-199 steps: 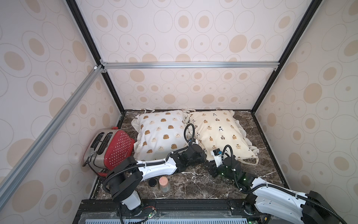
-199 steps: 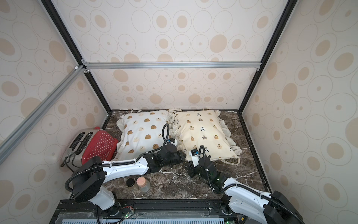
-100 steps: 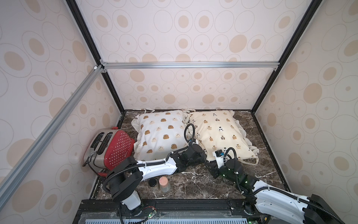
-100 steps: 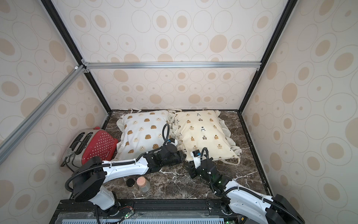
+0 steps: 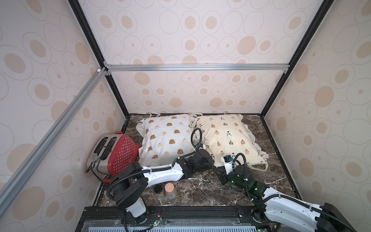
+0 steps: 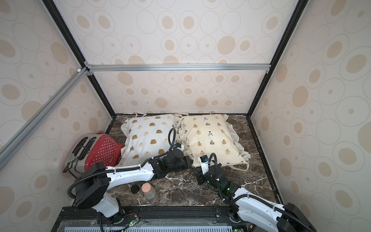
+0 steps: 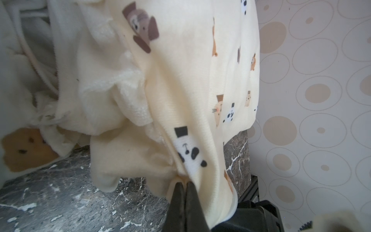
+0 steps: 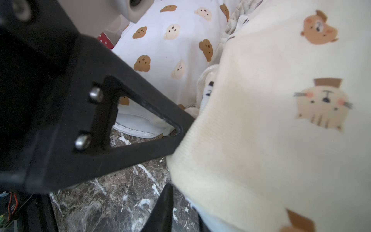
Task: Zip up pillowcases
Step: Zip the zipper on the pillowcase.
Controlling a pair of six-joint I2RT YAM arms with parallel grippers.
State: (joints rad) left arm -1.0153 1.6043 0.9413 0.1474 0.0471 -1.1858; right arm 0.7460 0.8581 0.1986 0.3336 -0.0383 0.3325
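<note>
Two pillowcases lie side by side at the back of the marble table: a white one with brown and cream blobs [image 5: 166, 138] [image 6: 148, 136] and a cream-yellow one with small bears [image 5: 226, 136] [image 6: 210, 138]. My left gripper [image 5: 211, 161] [image 7: 185, 183] is shut on the cream-yellow pillowcase's fabric at its near left corner. My right gripper [image 5: 219, 173] [image 8: 183, 200] is low against the same pillowcase's [image 8: 271, 120] front edge, just right of the left gripper. Its jaws stand a little apart, with one finger [image 8: 162, 211] showing and the other mostly hidden under the cloth. The zipper is hidden.
A red dotted toaster [image 5: 115, 154] lies at the left wall, touching the white pillowcase. Two small jars [image 5: 158, 188] [image 5: 170, 189] stand near the front edge by the left arm. Patterned walls enclose the marble table [image 5: 200, 192] on three sides.
My right gripper has edged closer under the cream-yellow pillowcase's front edge and its jaws have narrowed. The left arm has held still.
</note>
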